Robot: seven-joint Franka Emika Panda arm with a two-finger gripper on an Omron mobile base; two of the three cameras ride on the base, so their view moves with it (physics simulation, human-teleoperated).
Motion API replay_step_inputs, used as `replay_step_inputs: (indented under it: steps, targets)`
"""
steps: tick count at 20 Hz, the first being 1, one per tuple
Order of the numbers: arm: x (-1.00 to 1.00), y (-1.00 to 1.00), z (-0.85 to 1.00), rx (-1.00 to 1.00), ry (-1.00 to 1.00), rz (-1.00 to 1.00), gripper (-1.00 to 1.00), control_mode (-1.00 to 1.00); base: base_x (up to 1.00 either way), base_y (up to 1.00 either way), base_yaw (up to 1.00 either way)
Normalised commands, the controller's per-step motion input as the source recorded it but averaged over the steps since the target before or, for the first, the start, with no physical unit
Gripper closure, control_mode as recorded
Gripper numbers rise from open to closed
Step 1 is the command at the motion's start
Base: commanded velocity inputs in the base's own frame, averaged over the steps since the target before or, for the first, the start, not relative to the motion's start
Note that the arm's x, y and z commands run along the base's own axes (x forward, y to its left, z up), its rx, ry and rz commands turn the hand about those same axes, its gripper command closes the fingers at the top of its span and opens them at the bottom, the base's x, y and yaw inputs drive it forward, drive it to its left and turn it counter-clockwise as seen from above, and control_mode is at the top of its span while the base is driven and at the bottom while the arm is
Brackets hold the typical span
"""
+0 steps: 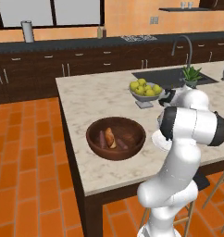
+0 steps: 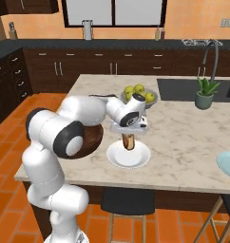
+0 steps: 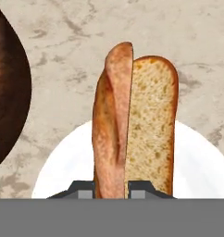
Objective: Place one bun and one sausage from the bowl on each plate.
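Observation:
My gripper [image 2: 129, 131] is shut on a bun [image 2: 129, 141], a split brown roll that hangs upright just above the white plate [image 2: 128, 156]. In the hand view the bun [image 3: 132, 125] rises from between the fingertips of the gripper [image 3: 111, 192], with the white plate [image 3: 202, 171] below it. The dark wooden bowl [image 1: 116, 137] stands to the plate's left and holds another bun [image 1: 110, 137] and dark sausages [image 1: 102, 139]. My arm hides most of the bowl [image 2: 91, 137] in the right base view. The pale blue plate [image 2: 228, 163] lies at the counter's right edge.
A grey footed bowl of yellow-green fruit [image 1: 145, 90] stands behind the plate. A sink [image 1: 169, 76] with a faucet and a potted plant [image 2: 205, 92] are farther back. A stool [image 2: 126, 204] stands below the counter's front edge.

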Motion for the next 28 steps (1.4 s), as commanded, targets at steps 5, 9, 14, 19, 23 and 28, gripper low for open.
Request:
replay_step_inputs:
  steps: [5,9,14,19,23,28]
  targets:
    - [-0.02,-0.61,-0.53,0.00,0.13,0.00,1.00,-1.00,0.00,0.00,0.00]
    - [0.00,-0.53,-0.44,0.00,0.05,0.00,1.00,-1.00,0.00,0.00,0.00]
    - [-0.38,-0.27,-0.05,0.00,0.00,0.09,1.00,-1.00,0.00,0.00,0.00]
    - [-0.66,0.00,-0.06,0.00,-0.04,0.04,1.00,-1.00,0.00,0.00,0.00]
    - [-0.22,0.06,0.00,0.00,-0.04,0.00,1.00,-1.00,0.00,0.00,0.00]
    - [0.00,0.09,-0.02,0.00,-0.02,0.00,-1.00,-1.00,0.00,0.00,0.00]
